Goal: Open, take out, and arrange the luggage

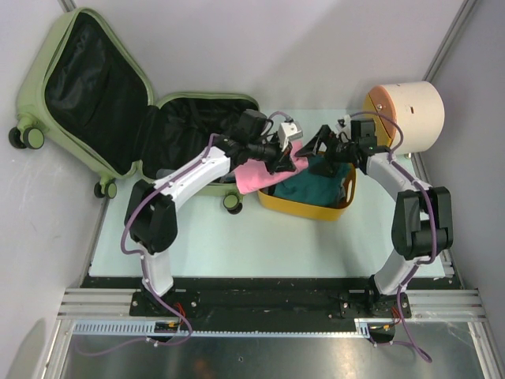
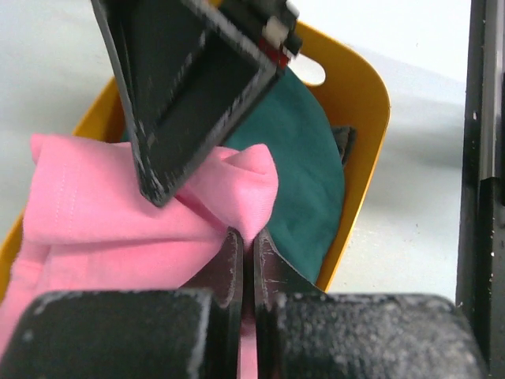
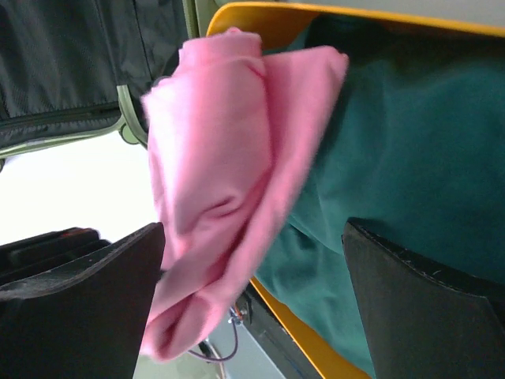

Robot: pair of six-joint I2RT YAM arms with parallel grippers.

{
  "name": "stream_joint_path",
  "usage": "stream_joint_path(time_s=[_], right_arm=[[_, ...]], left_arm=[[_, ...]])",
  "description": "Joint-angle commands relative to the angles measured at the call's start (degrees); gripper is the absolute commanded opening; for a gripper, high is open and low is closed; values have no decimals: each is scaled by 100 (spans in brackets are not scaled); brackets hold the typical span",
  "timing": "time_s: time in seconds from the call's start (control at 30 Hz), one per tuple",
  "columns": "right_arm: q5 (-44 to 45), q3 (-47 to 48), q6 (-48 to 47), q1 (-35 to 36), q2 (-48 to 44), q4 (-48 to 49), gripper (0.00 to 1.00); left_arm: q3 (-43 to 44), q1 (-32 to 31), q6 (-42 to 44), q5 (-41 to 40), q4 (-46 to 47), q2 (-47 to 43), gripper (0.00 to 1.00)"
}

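The luggage [image 1: 79, 87] is a pale green suitcase lying open at the back left, showing its black lining [image 3: 71, 55]. My left gripper [image 1: 284, 158] is shut on a pink cloth [image 2: 95, 213], its fingertips [image 2: 246, 237] pinching a fold above the left end of the yellow basket [image 1: 304, 207]. The pink cloth [image 3: 229, 142] hangs over the basket's rim [image 3: 268, 12]. A teal cloth [image 1: 316, 185] lies inside the basket. My right gripper [image 1: 319, 146] stands open just above the basket, and the pink and teal cloths show between its jaws [image 3: 252, 229] without being clamped.
A cream drum [image 1: 406, 114] lies on its side at the back right, close behind the right arm. The basket [image 2: 367, 103] sits just right of the suitcase's lower half [image 1: 197, 118] and its wheel [image 1: 232, 203]. Grey walls close in both sides.
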Motion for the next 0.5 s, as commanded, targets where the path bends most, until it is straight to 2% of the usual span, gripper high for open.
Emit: stream_joint_path(time_s=[0.0, 0.33, 0.4, 0.47], right_arm=[[-122, 2, 346, 108, 108, 332, 100], [-421, 10, 1120, 398, 274, 1569, 100], [-421, 10, 1128, 442, 310, 1554, 100], [-438, 10, 1058, 477, 345, 1545, 93]], left_arm=[[-96, 8, 302, 175, 523, -661, 0], [-517, -36, 513, 465, 620, -838, 0], [-579, -71, 618, 483, 620, -864, 0], [-615, -106, 671, 483, 629, -873, 0]])
